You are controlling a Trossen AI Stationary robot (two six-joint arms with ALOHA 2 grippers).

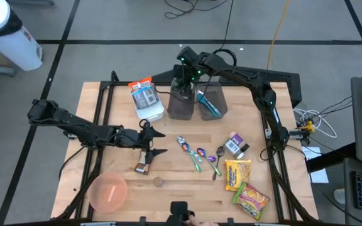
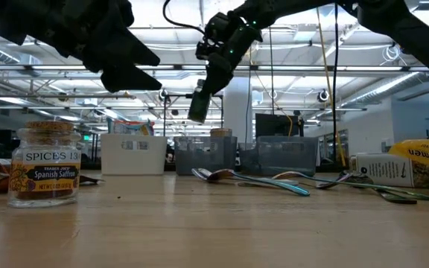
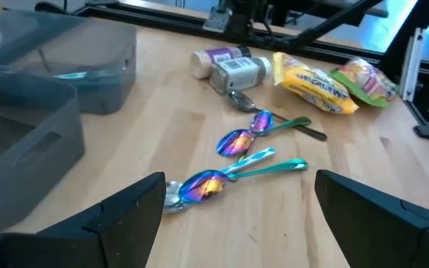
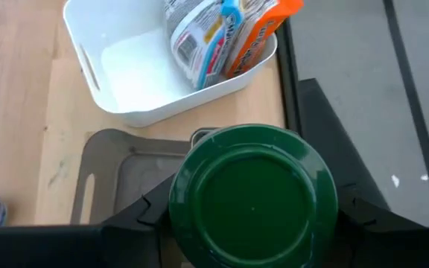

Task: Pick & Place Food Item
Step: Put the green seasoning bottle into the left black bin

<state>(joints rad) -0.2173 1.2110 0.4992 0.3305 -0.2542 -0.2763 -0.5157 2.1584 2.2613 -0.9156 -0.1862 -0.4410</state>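
surface: wooden desk on grey floor | right gripper clamps green-lidded jar above far grey bin; left gripper spread open, empty, near-left | room: ceiling lights, glass partitions

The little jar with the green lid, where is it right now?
The small green-lidded jar is held in the right gripper, hanging in the air above the left grey plastic bin, beside the white plastic bin at the table's back.
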